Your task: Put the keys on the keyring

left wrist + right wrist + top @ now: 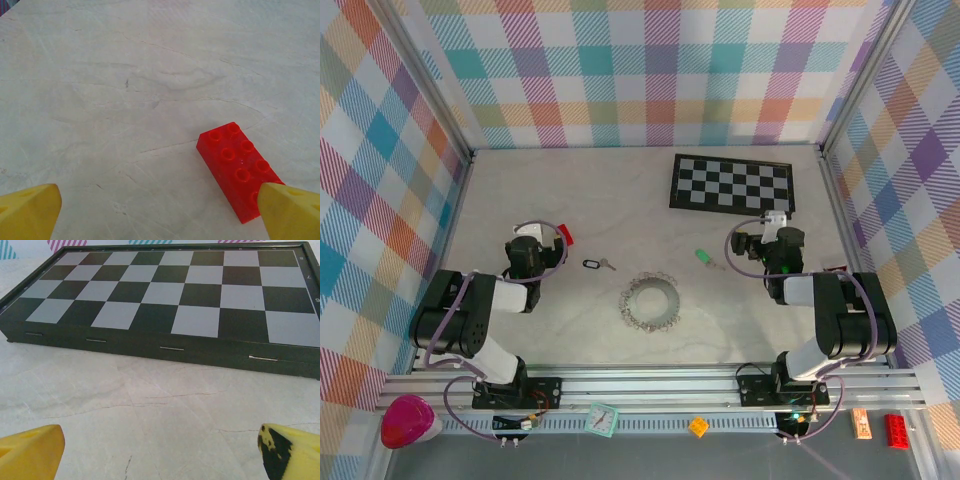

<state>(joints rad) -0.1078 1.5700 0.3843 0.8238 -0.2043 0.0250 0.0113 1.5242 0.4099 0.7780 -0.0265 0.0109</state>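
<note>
Fingers first: left fingers [30, 212] and right fingers [30, 450] are both spread wide, holding nothing. Black-headed key [595, 264] sits just beyond-left of the keyring [630, 305], long axis sideways, blade toward it. Green-headed key [704, 258] sits beyond-right, blade pointing near-right. They look light, stiff and slippery, so you'd probably pinch the plastic heads. Ring looks floppy.
</note>
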